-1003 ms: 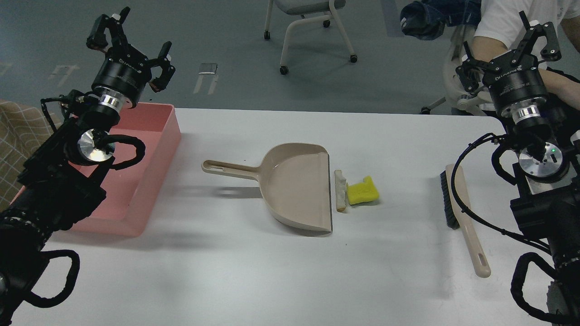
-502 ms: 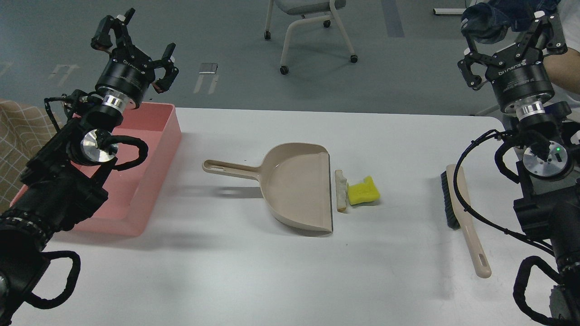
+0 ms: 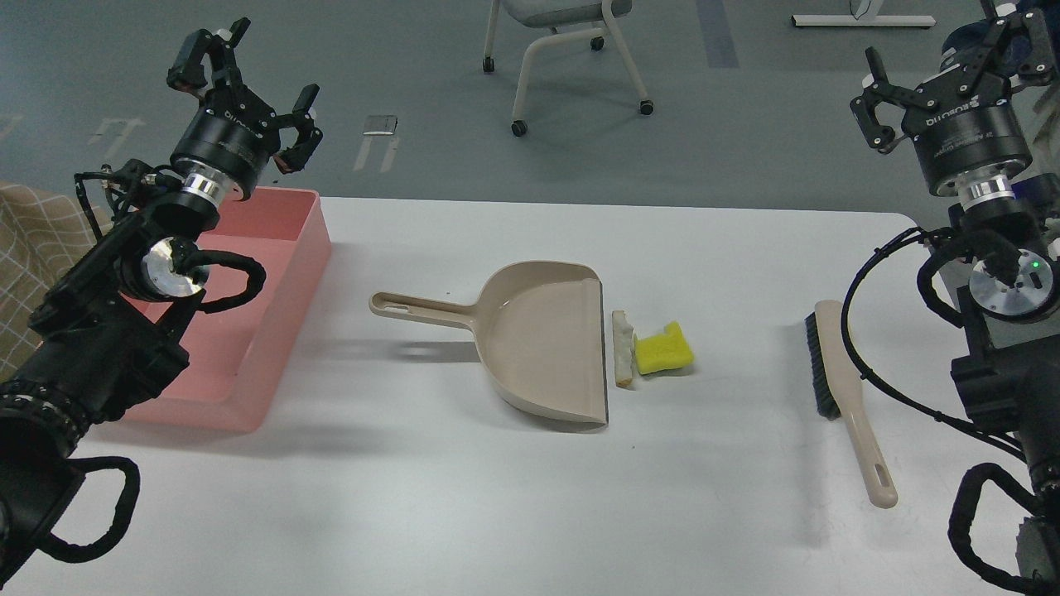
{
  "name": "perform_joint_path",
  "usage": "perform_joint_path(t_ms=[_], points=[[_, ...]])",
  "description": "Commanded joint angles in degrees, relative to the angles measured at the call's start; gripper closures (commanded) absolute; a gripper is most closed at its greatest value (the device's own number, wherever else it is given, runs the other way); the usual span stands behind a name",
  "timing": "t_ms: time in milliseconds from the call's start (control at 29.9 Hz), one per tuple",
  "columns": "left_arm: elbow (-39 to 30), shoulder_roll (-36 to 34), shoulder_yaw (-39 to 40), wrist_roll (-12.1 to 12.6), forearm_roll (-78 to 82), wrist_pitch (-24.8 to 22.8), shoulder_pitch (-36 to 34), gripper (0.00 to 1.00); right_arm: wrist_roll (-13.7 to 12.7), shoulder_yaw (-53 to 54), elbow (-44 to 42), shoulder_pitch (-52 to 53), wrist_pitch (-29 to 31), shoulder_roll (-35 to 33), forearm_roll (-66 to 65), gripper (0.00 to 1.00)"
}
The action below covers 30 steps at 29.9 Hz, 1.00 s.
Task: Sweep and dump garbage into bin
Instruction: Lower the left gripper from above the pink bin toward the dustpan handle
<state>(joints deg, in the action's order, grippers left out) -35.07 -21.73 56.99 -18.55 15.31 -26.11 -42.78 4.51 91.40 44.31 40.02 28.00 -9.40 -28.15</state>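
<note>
A yellow sponge chunk (image 3: 662, 348) with a dark green underside and a thin off-white stick scrap (image 3: 621, 348) lie on the white table just right of the beige dustpan (image 3: 542, 343), by its open mouth. The dustpan handle (image 3: 418, 307) points left. A beige brush (image 3: 840, 385) with black bristles lies at the right. The pink bin (image 3: 273, 302) stands at the left. My left gripper (image 3: 248, 83) is open and empty, raised above the bin's far end. My right gripper (image 3: 956, 50) is open and empty, raised beyond the table's far right corner.
A wheeled chair (image 3: 571, 50) stands on the floor beyond the table. The table's far edge runs behind the dustpan. A beige checked cloth (image 3: 33, 248) shows at the far left.
My right gripper has risen and drifted right and away. The person behind it has mostly left the view. My left gripper has shifted slightly. Objects on the table have not moved.
</note>
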Motion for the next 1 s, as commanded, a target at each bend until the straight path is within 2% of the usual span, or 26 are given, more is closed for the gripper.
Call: perform_joint_path(t_ms=[0,100,502,635,736,836,869,936,970], points=[[0.0,-0.1,0.1,-1.0,0.0,0.1,-0.2,0.02,-0.2,0.0,0.3,-0.9,0.0,-1.9,0.0,0.00],[0.0,0.0,0.2,-1.7,-0.4,-0.2,0.0,0.02,-0.3,-0.1,0.1,-1.3,0.0,-4.6,0.1,0.00],[-1.1,0.2,0.0,-1.1,-0.7,-0.8,0.8,0.02,-0.1,0.3,-0.1,-1.4,0.0,-4.1,0.2,0.00],[-5.3,-1.4,-0.1,-1.3,-0.7,-0.4,1.9,0.02,0.0,0.3,-0.3,-1.3,0.0,-4.1,0.0,0.00],[-14.5,-5.0,0.4,-1.4,-0.9,0.4,7.2,0.02,0.1,0.3,-0.2,-1.3,0.0,-4.1,0.0,0.00],[-27.7,-7.7,1.3,-1.3,-1.0,5.5,13.7,0.02,0.1,0.2,-0.2,-1.6,0.0,-4.1,0.0,0.00],[-27.8,-7.7,1.3,-1.3,-1.0,5.5,13.7,0.02,0.1,0.2,-0.2,-1.6,0.0,-4.1,0.0,0.00],[-36.4,-10.4,1.1,-1.1,-0.9,8.5,17.8,0.02,0.1,0.2,-0.1,-2.1,0.0,-4.1,0.0,0.00],[-38.0,-11.0,1.0,-1.1,-0.9,8.6,19.0,0.02,0.1,0.3,-0.1,-2.2,0.0,-4.1,0.0,0.00]])
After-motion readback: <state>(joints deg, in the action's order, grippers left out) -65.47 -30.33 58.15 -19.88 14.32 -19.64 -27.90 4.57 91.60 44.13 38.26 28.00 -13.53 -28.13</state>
